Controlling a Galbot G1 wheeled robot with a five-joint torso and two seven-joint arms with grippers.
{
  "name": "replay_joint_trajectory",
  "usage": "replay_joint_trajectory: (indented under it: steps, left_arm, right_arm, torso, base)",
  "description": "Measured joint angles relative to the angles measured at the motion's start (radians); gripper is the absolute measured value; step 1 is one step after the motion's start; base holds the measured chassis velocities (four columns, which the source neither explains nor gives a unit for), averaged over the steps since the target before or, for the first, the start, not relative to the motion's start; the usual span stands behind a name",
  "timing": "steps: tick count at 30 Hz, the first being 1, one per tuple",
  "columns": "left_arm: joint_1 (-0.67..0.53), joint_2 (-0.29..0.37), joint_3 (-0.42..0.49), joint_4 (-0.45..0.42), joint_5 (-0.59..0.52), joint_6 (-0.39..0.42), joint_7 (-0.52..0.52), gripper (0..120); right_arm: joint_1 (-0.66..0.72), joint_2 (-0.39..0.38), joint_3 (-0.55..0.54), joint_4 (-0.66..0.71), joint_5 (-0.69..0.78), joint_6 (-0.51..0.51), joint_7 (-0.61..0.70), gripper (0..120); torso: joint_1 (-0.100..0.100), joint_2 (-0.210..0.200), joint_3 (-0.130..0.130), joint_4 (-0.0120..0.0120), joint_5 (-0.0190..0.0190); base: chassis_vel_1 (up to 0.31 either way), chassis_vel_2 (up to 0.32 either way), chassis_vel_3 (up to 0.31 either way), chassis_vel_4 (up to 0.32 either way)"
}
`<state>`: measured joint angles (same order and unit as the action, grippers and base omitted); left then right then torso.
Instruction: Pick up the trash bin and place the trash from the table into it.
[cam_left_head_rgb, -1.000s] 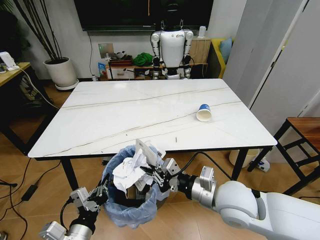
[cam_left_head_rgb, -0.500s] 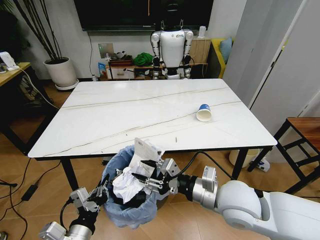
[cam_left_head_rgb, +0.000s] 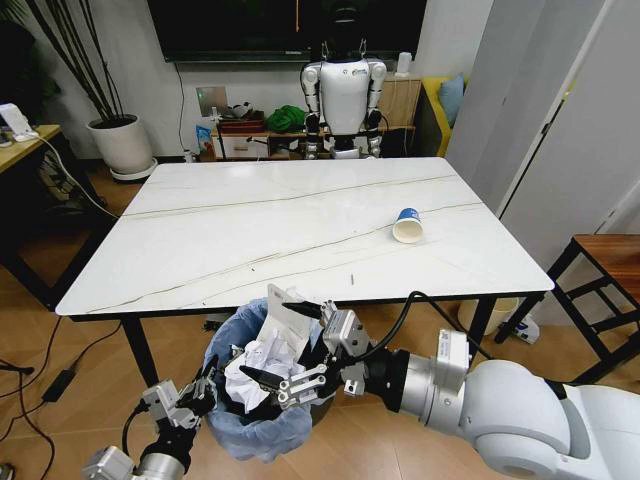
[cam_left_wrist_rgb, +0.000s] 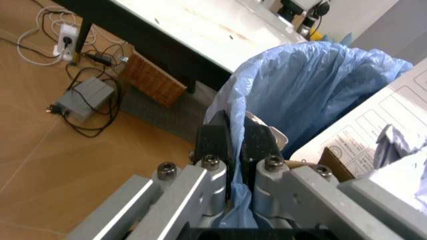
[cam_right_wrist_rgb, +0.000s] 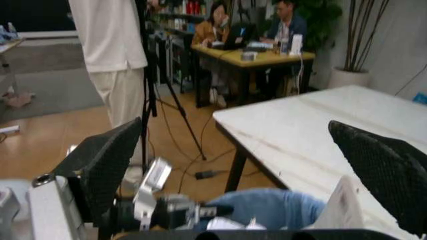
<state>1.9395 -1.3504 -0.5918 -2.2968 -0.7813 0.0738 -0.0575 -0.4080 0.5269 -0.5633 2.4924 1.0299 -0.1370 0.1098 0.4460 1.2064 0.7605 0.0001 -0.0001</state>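
Trash bin (cam_left_head_rgb: 262, 415) lined with crinkled light-blue bag, held off the floor just in front of the table's near edge, slightly left of the middle. Stuffed with trash: crumpled white paper (cam_left_head_rgb: 257, 362) heaped on top, a white printed sheet (cam_left_head_rgb: 285, 315) standing up at the back, a bit of brown cardboard (cam_left_wrist_rgb: 335, 163) showing in the left wrist view beside the sheet.

Left gripper (cam_left_head_rgb: 198, 393) at the bin's left rim, fingers (cam_left_wrist_rgb: 217, 136) pressed together on the bag-covered rim, blue plastic pinched between them.

Right gripper (cam_left_head_rgb: 285, 378) reaching in from the right, above the bin's mouth over the crumpled paper, dark fingers (cam_left_head_rgb: 262, 375) spread apart, nothing between them. Same spread seen in the right wrist view, with the two mesh-textured pads (cam_right_wrist_rgb: 107, 159) wide apart and the blue bag below.

Table (cam_left_head_rgb: 250, 220) white, marble-look, with thin grey veins and black legs. Blue-and-white paper cup (cam_left_head_rgb: 407, 226) lying on its side near the right edge, well apart from the bin. A small dark speck (cam_left_head_rgb: 352, 279) near the near edge.

Beyond the far edge: a white humanoid robot (cam_left_head_rgb: 344, 92), a potted plant (cam_left_head_rgb: 118, 140) at the far left, a tan wooden desk (cam_left_head_rgb: 20, 140) off the left side.
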Motion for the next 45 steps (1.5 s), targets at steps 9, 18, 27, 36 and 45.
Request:
replay_joint_trajectory:
  steps: [9, 18, 27, 36, 45]
  left_arm:
    - [0.022, 0.0, -0.004, 0.004, 0.007, -0.004, 0.003, 0]
    - [0.038, -0.003, -0.009, -0.008, 0.012, -0.009, 0.004, 0]
    - [0.053, 0.016, -0.021, -0.042, 0.005, -0.007, 0.001, 0]
    - [0.056, 0.024, -0.028, -0.048, -0.003, -0.006, -0.001, 0]
    - [0.049, 0.029, -0.026, -0.041, -0.008, -0.003, -0.003, 0]
  right_arm:
    - [0.017, 0.057, 0.155, -0.139, 0.085, 0.023, 0.079, 100]
    - [-0.043, 0.175, 0.254, -0.424, 0.046, -0.009, 0.159, 100]
    - [-0.022, 0.272, 0.268, -0.89, 0.013, -0.021, 0.074, 100]
    - [-0.017, 0.305, 0.269, -1.109, -0.016, 0.009, 0.005, 100]
    - [0.005, 0.316, 0.278, -1.23, -0.026, 0.029, -0.028, 100]
  torso:
    - [0.0, 0.0, 0.0, 0.0, 0.0]
    - [0.0, 0.0, 0.0, 0.0002, 0.0003]
    - [0.0, 0.0, 0.0, 0.0001, 0.0003]
    - [0.0, 0.0, 0.0, 0.0002, 0.0001]
    - [0.0, 0.0, 0.0, 0.0001, 0.0]
  base:
    - [0.0, 0.0, 0.0, 0.0]
    - [0.0, 0.0, 0.0, 0.0]
    - [0.0, 0.0, 0.0, 0.0]
    - [0.0, 0.0, 0.0, 0.0]
    - [0.0, 0.0, 0.0, 0.0]
